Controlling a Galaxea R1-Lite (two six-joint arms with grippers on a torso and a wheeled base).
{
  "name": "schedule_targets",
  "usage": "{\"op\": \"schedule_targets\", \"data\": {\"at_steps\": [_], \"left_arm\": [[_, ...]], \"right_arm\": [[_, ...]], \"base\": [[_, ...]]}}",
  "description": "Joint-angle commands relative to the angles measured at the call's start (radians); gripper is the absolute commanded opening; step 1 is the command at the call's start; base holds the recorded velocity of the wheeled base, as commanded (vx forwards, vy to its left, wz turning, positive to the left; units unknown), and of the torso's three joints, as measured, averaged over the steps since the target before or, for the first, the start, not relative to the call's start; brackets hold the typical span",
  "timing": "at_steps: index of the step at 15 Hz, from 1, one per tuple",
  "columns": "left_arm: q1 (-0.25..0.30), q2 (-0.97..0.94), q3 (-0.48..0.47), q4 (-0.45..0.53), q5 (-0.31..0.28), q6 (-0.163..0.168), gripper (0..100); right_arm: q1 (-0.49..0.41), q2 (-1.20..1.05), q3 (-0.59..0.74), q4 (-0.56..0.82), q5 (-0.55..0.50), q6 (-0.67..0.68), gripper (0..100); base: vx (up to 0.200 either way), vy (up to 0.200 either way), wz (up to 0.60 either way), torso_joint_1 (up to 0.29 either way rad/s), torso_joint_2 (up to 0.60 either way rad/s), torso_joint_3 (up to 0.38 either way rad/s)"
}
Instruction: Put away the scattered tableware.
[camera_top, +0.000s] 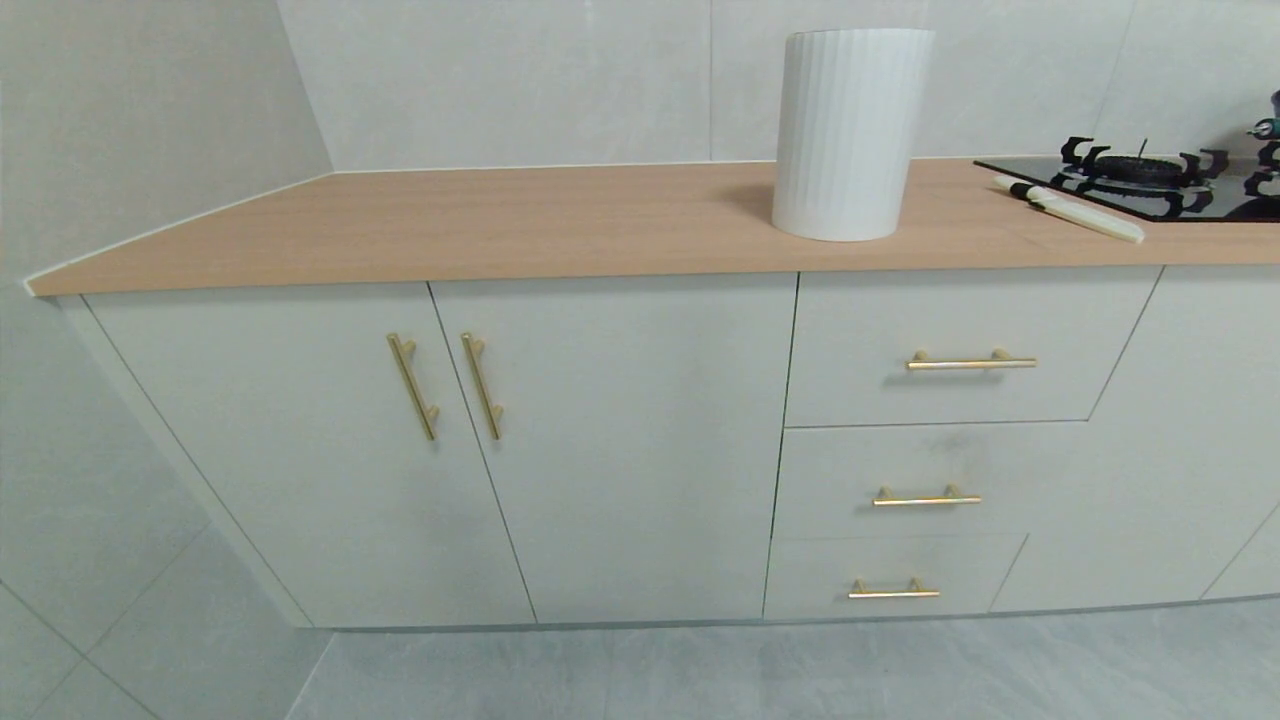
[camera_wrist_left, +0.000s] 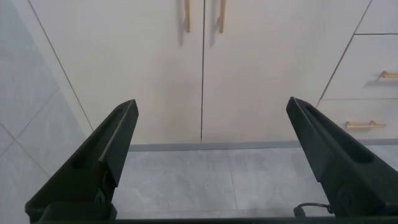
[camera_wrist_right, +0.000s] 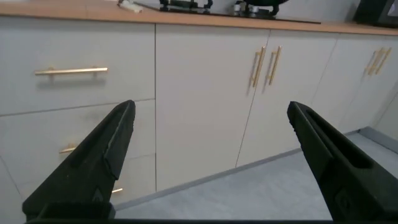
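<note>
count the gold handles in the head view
5: left door handle, right door handle, top drawer handle, middle drawer handle, bottom drawer handle. Others may lie past the view's edge.

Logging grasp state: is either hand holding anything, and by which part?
Nothing is held. The left hand and the right hand are both open and empty, low before the cabinet fronts. The white utensil lies untouched on the countertop.

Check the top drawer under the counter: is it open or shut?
Shut. The top drawer lies flush with the cabinet door beside it, no gap at its edges.
</note>
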Motion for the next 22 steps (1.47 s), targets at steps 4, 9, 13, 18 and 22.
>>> {"op": "schedule_targets", "data": {"at_steps": [4, 9, 13, 18, 22], "left_arm": [[0.0, 0.0, 0.0, 0.0, 0.0, 0.0, 100], [0.0, 0.0, 0.0, 0.0, 0.0, 0.0, 100], [0.0, 0.0, 0.0, 0.0, 0.0, 0.0, 100], [0.0, 0.0, 0.0, 0.0, 0.0, 0.001, 100], [0.0, 0.0, 0.0, 0.0, -0.001, 0.001, 100]], "right_arm": [[-0.005, -0.037, 0.271, -0.116, 0.356, 0.15, 100], [-0.005, -0.037, 0.271, -0.005, 0.384, 0.152, 100], [-0.005, -0.037, 0.271, -0.004, 0.384, 0.185, 100], [-0.005, -0.037, 0.271, -0.005, 0.382, 0.192, 100], [-0.005, -0.037, 0.271, -0.004, 0.382, 0.192, 100]], "base": [[0.0, 0.0, 0.0, 0.0, 0.0, 0.0], [0.0, 0.0, 0.0, 0.0, 0.0, 0.0], [0.0, 0.0, 0.0, 0.0, 0.0, 0.0], [0.04, 0.0, 0.0, 0.0, 0.0, 0.0], [0.2, 0.0, 0.0, 0.005, 0.0, 0.004]]}}
